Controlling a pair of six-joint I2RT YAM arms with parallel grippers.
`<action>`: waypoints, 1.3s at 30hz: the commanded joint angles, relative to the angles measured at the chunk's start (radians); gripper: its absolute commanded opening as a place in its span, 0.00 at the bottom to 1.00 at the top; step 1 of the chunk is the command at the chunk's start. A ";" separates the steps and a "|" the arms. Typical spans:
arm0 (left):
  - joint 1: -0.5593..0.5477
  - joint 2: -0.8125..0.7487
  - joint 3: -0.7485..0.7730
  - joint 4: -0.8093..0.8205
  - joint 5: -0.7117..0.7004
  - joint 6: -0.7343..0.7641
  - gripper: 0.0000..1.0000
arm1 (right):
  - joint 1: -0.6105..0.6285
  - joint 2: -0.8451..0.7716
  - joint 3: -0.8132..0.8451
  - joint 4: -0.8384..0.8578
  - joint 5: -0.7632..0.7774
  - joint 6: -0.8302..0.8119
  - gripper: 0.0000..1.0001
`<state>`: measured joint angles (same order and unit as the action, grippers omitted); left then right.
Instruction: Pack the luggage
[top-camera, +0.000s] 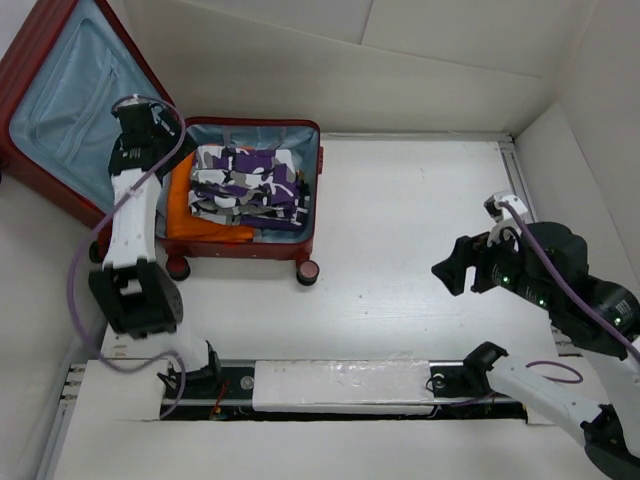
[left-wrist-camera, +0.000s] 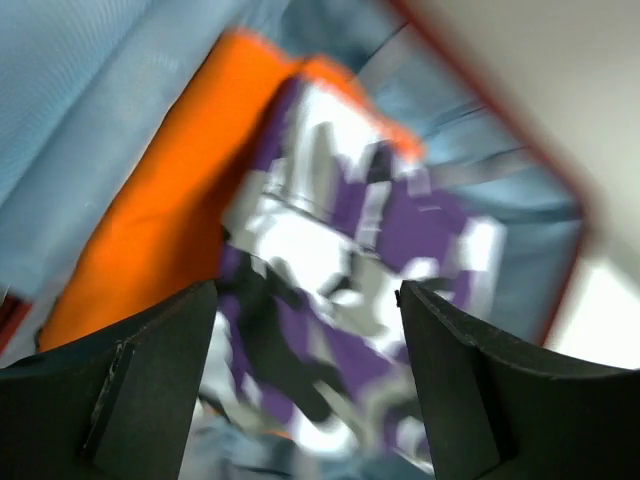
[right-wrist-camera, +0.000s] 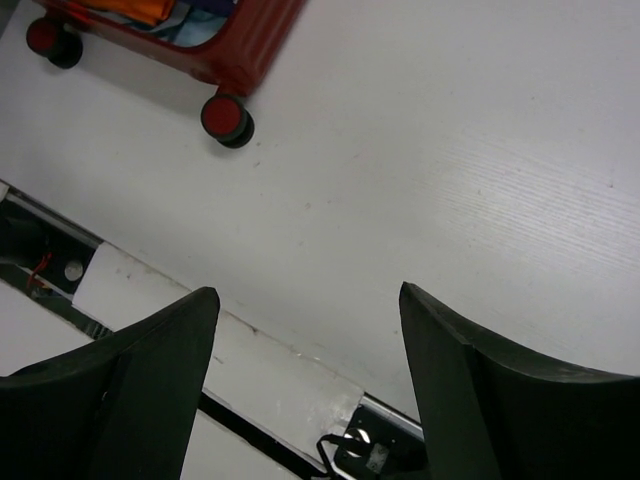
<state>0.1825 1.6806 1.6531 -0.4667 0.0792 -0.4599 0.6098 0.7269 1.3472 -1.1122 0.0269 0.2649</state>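
Your luggage (top-camera: 240, 249) lies open in the top view's upper left with purple-patterned clothes (top-camera: 248, 185) inside, your left gripper (left-wrist-camera: 305, 300) spread-fingered over them, your right gripper (right-wrist-camera: 308, 305) spread-fingered over the table (top-camera: 420, 220) at the right.

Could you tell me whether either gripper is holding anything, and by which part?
Nothing is held: the left gripper stands open over the clothes, the right gripper open over the table.

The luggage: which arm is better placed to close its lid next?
Left, probably: the left gripper hovers open beside the raised luggage lid, while the right gripper is far across the table.
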 joint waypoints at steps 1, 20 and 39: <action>-0.020 -0.321 -0.062 0.080 -0.108 -0.127 0.70 | -0.004 -0.013 -0.051 0.113 -0.076 -0.006 0.78; 0.048 -0.344 0.257 -0.625 -0.931 -0.169 0.83 | 0.005 -0.126 -0.307 0.304 -0.527 -0.118 0.73; 0.268 -0.102 0.586 -0.661 -0.703 -0.126 0.83 | 0.015 -0.113 -0.270 0.242 -0.476 -0.141 0.80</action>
<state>0.4465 1.5436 2.2192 -1.1118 -0.5888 -0.5907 0.6167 0.6075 1.0389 -0.8852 -0.4522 0.1421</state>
